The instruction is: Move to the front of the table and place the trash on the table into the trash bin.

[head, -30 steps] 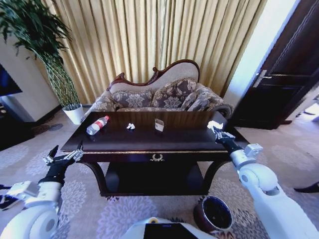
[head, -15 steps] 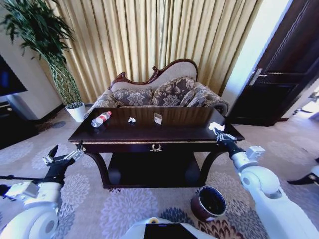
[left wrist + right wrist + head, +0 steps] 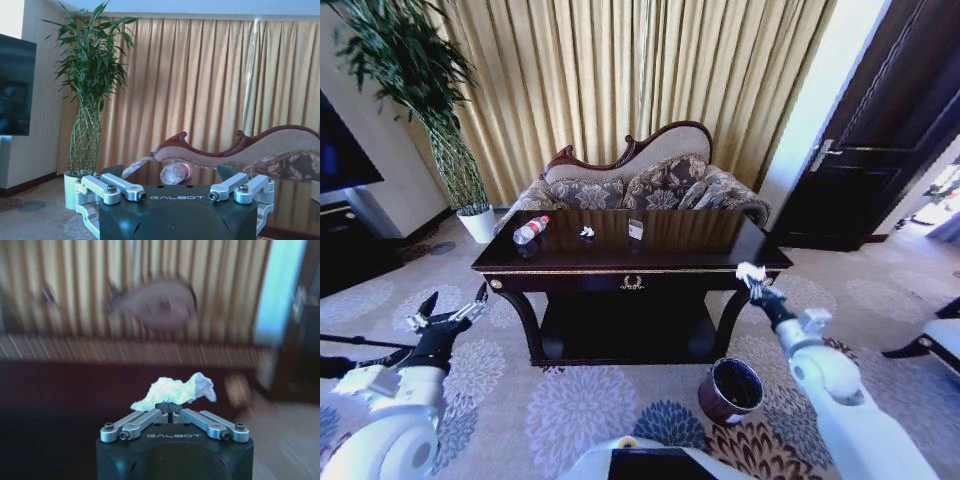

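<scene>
The dark-wood table point(image 3: 570, 262) stands ahead of me with a gold emblem on its front. On its top lie a clear bottle point(image 3: 530, 230) with a red cap, a small white scrap point(image 3: 587, 232) and a pale carton point(image 3: 636, 229). My right gripper point(image 3: 754, 278) hangs off the table's front right corner, shut on a white crumpled scrap point(image 3: 175, 389); the jaws point(image 3: 170, 408) pinch it from below. The round reddish-brown trash bin point(image 3: 731, 390) sits on the carpet below that gripper, nearer to me. My left gripper point(image 3: 448, 315) stands open, low at the left. The bottle point(image 3: 176, 172) lies beyond it.
A patterned sofa point(image 3: 640, 185) stands behind the table against gold curtains. A tall plant in a white pot point(image 3: 477, 222) is at the back left, beside a TV point(image 3: 345, 160). A dark door point(image 3: 865, 170) is on the right. Patterned carpet lies open before the table.
The whole view has shifted: the table now sits farther off and the bin shows in full. My right gripper, still holding the scrap, has come off the tabletop's right end to its front corner.
</scene>
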Robot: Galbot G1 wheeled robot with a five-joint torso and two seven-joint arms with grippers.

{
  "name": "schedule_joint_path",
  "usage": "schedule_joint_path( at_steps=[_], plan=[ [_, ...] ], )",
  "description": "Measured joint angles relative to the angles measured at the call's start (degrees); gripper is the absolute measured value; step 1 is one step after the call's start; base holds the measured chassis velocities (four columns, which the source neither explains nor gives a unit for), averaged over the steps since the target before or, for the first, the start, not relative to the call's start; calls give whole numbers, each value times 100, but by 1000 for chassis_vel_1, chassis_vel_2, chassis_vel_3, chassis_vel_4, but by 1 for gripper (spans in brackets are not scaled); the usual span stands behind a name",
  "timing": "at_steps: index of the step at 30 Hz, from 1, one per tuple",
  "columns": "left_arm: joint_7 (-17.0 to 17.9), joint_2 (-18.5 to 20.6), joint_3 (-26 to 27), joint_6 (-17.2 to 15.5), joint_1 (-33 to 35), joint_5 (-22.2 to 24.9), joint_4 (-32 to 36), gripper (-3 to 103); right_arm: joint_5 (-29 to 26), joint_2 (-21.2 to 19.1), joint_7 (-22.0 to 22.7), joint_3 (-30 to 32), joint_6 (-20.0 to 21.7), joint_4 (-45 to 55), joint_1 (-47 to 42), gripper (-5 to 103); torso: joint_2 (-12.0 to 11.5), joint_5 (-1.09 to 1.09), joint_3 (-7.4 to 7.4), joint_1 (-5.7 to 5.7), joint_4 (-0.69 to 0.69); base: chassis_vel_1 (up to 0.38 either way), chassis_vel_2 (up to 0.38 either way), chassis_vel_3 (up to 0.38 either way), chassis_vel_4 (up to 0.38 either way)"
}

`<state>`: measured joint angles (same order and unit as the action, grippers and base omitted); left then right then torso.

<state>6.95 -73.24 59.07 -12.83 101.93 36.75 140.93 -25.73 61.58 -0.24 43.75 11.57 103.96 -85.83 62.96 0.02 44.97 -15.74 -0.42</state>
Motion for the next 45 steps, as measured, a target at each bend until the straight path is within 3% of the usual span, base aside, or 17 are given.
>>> schedule_joint_path(
  at_steps=[6, 8, 15, 29, 32, 33, 35, 42, 45],
  plan=[
    [-52, -10, 74, 16, -10, 9, -59, 100, 525, 246, -62, -120, -352, -1257, -65, 0, 1, -2, -2, 2, -2, 0, 0, 0, 0],
    [-57, -20, 63, 23, -24, 16, -77, 100, 775, 361, -65, -223, -639, -2268, 227, 0, 2, -3, -2, 5, -2, 0, 0, 0, 0],
    [-66, -30, 40, 29, -25, 17, -90, 100, 1113, 514, -68, -350, -1038, -3841, 864, 0, 2, -2, -2, 3, 1, 0, 0, 0, 0],
    [-85, -50, 48, 49, 3, 16, -83, 100, 1429, 691, -260, -410, -1362, -4574, 1141, -2, 2, -3, -2, 4, 0, 0, 0, 0, 0],
    [-85, -22, 60, 52, 3, 22, -53, 100, 1577, 699, -266, -397, -1363, -4538, 1131, 14, 2, -3, -2, 4, -1, 0, 0, 0, 0],
    [-85, -22, 60, 52, 3, 22, -53, 100, 1577, 699, -266, -397, -1363, -4538, 1131, 14, 2, -3, -2, 4, -1, 0, 0, 0, 0],
    [-84, -19, 63, 60, 7, 23, -54, 100, 1580, 710, -266, -380, -1363, -4484, 1125, 24, 2, -4, -2, 4, 0, 0, 0, 0, 0],
    [-85, -41, 60, 79, 14, 23, -68, 100, 1561, 702, -267, -364, -1362, -4452, 1118, 46, 2, -2, -2, 4, -1, 0, 0, 0, 0],
    [-90, -51, 47, 85, 1, 23, -88, 100, 1546, 652, -267, -360, -1348, -4423, 1111, 62, 2, -3, -2, 4, -1, 0, 0, 0, 0]
  ],
)
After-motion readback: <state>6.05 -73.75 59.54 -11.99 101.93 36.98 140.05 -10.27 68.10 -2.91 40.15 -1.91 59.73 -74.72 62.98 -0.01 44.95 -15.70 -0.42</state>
